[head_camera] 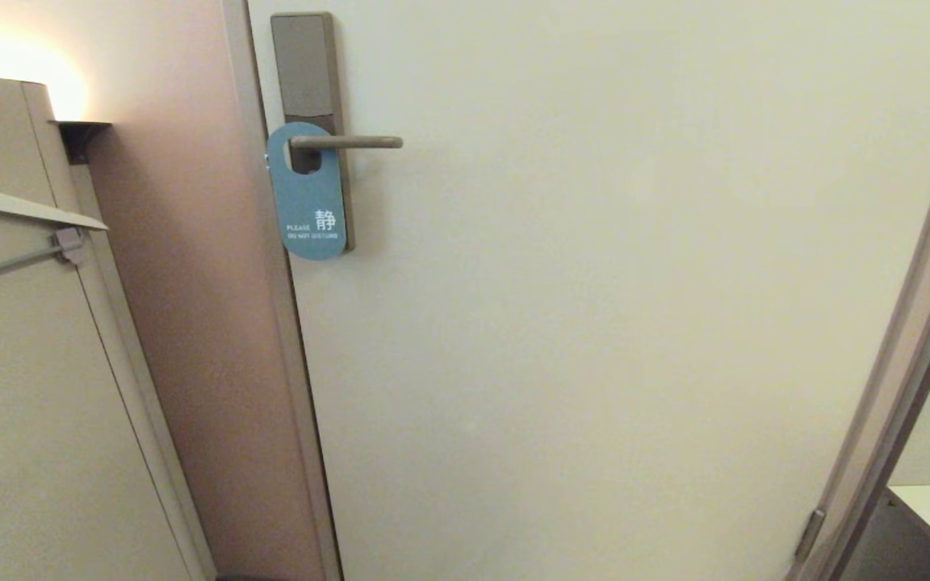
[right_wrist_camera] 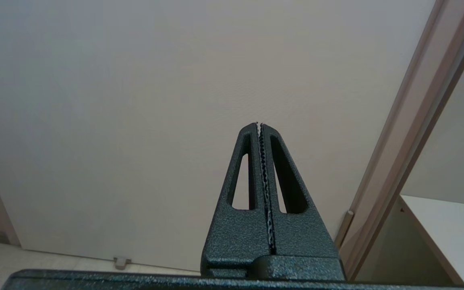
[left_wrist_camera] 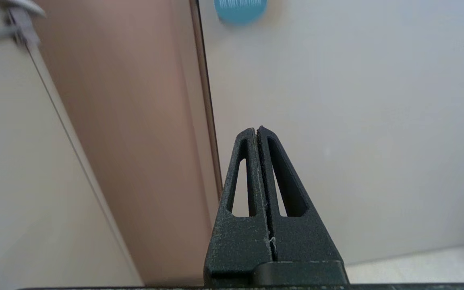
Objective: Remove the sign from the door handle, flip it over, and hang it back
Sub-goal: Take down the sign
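The sign (head_camera: 307,202) hangs blue side out on the door handle (head_camera: 348,143), its oval hole threaded over the lever close to the lock plate (head_camera: 303,73), its lower end lying flat against the door (head_camera: 594,323). Nothing has been lifted yet, so your step in hand is the approach. The left gripper (left_wrist_camera: 257,129) points at the door well below the sign, its fingers pressed together and holding nothing — only the sign's rounded blue bottom edge shows at the rim of the left wrist view. The right gripper (right_wrist_camera: 259,125) is likewise pressed together and empty, facing bare door nearer the hinge side.

Spread the left fingers before you arrive, not at the card. Aim for the sign's free lower edge, since it sits flush on the door; come in from the side so one finger can slip behind it. Once you pinch, slide the card along the lever toward its free tip — pulling straight out would likely catch the hole.
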Controlling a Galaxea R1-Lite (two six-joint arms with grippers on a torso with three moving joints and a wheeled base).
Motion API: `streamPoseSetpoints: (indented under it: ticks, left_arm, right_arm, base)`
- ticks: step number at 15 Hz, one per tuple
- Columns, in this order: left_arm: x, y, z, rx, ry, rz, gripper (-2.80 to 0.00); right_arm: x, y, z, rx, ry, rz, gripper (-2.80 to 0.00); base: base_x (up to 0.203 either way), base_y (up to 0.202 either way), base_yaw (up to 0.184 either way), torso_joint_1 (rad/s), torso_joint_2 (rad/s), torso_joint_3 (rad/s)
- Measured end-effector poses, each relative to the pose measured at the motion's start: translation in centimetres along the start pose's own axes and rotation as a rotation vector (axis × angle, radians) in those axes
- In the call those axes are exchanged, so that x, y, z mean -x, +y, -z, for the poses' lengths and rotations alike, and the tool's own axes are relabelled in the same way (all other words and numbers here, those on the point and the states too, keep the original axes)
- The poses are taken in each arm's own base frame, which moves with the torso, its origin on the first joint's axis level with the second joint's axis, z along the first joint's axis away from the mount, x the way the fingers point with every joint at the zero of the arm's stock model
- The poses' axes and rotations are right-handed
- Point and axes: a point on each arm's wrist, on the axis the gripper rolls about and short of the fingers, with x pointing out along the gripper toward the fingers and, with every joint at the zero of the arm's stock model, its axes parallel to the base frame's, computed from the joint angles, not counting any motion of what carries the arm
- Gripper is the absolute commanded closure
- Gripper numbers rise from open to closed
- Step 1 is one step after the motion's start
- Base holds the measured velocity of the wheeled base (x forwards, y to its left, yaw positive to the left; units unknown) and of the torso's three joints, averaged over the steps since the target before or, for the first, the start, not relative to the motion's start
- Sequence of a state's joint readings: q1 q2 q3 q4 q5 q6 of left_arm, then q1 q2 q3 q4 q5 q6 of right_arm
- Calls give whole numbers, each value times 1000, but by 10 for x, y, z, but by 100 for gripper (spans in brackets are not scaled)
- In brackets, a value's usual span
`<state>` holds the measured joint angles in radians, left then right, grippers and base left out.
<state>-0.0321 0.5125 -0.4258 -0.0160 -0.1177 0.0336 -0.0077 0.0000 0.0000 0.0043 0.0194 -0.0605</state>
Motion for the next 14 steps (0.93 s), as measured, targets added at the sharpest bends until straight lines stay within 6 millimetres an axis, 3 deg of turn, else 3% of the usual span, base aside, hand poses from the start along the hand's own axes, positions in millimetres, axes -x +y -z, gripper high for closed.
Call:
streamPoseSetpoints:
  ticks: [5,9,14]
  left_arm:
    - [-38,7,-63,35,-38,-2,0]
    - [-79,15,-115,35,-66,-1,0]
    - [-128,42,-154,33,-80,143,0]
  right_arm:
    - [0,0,0,0,0,0,0]
    - [0,0,0,0,0,0,0]
    - [0,0,0,0,0,-1,0]
  base:
    - [0,0,0,0,0,0]
    - [0,0,0,0,0,0]
    - [0,0,0,0,0,0]
